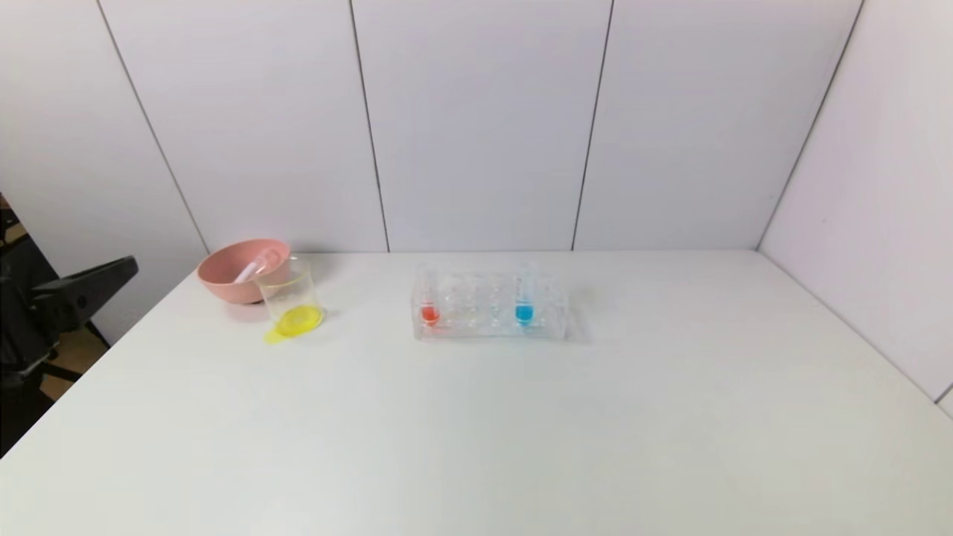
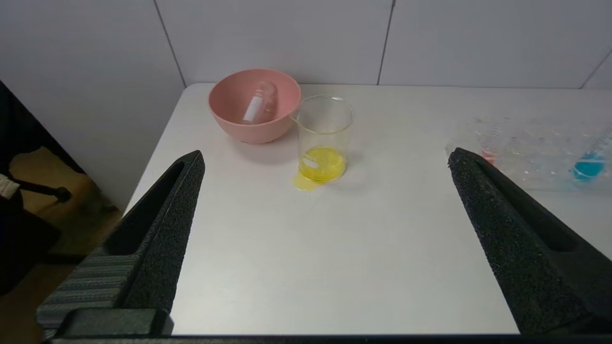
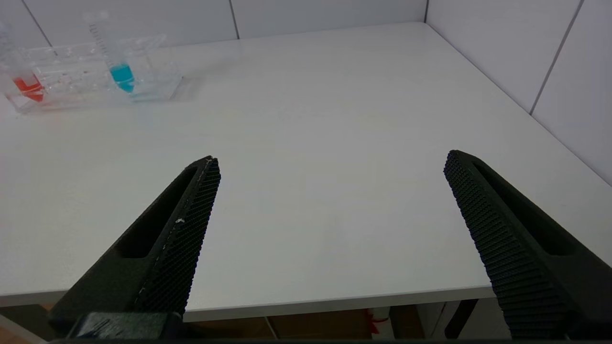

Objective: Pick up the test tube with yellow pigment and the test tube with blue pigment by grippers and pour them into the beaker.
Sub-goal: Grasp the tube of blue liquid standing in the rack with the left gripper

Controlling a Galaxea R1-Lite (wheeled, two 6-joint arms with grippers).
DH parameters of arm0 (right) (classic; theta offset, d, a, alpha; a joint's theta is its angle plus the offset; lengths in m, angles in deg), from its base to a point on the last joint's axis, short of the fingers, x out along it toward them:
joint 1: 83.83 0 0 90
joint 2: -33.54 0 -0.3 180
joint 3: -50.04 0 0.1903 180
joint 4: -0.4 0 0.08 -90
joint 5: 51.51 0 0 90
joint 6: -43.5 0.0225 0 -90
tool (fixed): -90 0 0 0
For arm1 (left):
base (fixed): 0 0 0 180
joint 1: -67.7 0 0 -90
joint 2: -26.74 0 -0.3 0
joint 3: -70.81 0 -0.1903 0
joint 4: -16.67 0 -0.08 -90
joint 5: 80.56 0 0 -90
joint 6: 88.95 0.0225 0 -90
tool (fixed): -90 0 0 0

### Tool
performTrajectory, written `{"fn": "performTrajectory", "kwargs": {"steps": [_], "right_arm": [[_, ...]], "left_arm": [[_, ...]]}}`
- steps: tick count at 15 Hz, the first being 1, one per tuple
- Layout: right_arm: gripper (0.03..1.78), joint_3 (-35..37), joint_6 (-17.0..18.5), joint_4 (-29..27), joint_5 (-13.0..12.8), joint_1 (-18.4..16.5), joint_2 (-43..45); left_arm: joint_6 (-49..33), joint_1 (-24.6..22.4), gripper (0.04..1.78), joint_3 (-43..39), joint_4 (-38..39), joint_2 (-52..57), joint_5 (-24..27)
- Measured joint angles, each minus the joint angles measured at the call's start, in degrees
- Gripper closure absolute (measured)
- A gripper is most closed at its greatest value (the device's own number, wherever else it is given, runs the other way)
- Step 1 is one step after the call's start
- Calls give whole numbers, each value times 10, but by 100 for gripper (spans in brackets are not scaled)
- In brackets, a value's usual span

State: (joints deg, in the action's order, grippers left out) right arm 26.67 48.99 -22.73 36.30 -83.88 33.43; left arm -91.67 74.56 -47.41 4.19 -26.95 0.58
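We see the left gripper (image 2: 325, 160) in motion off the table's (image 1: 476, 432) left edge, jaws spread wide, nothing between them. Ahead of it, roughly centered between its fingers (image 2: 162, 229), stands the beaker (image 2: 324, 138), upright, with yellow liquid pooled in its bottom; a small yellow puddle (image 2: 302, 181) sits on the table touching the beaker's base on the side nearest the gripper. Just beyond the beaker, farther from the gripper, sits the pink bowl (image 2: 253, 107), touching or nearly touching it; we can't tell which. An empty-looking clear tube (image 2: 260, 102) lies tilted inside the bowl, likely the test tube with yellow pigment, though we can't confirm that. The right gripper (image 3: 330, 160) hangs over the near table edge on the right side, jaws also spread wide and holding nothing. Well ahead of it and off toward the left arm's side sits the clear tube rack (image 3: 91, 71). The test tube with blue pigment (image 3: 117, 57) stands upright in the rack, at the end nearer the right gripper; the red-liquid tube (image 3: 26, 79) stands at the far end. The rack is well apart from the beaker, between both grippers in the head view.
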Motion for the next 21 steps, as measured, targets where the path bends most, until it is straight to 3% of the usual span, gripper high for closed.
{"fn": "performTrajectory", "kwargs": {"steps": [5,14,21], "right_arm": [[10,0,0,0,0,0,0],[10,0,0,0,0,0,0],[10,0,0,0,0,0,0]], "left_arm": [[-12,66,4,-7,61,-63,-4],[-31,182,4,25,300,-324,-90],[-71,301,4,126,321,-459,-177]]}}
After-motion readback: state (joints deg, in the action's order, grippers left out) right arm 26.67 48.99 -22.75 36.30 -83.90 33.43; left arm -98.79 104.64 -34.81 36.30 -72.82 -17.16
